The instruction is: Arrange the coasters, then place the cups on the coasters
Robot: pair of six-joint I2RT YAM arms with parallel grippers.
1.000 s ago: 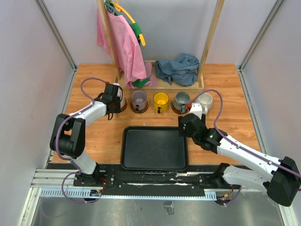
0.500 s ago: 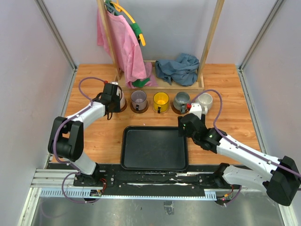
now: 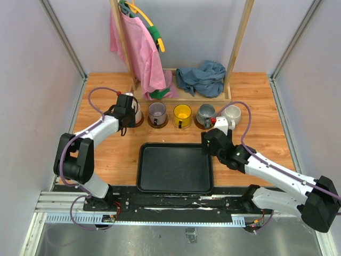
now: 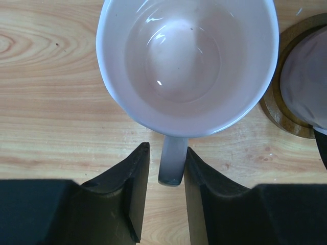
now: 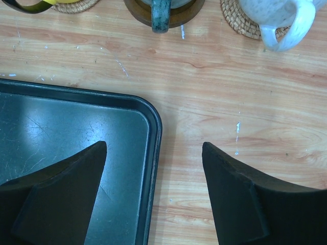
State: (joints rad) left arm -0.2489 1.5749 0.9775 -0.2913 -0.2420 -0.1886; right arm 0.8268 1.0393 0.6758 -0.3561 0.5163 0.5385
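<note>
My left end effector [image 4: 166,149], slightly open, straddles the pink cup's [image 4: 186,66] handle [image 4: 172,163], a stiff, slippery, fragile hold. My right end effector [image 5: 153,145] is wide open and empty.

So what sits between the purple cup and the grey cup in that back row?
Just the yellow cup. It stands between the purple cup and the grey cup, and the top external view shows this plainly.

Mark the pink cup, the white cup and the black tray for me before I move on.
pink cup [image 4: 186,66], left wrist view, inner bottom of the bowl.
white cup [image 5: 268,10], right wrist view, speckled outer wall.
black tray [image 5: 155,153], right wrist view, raised rim next to the bare wood.
</note>
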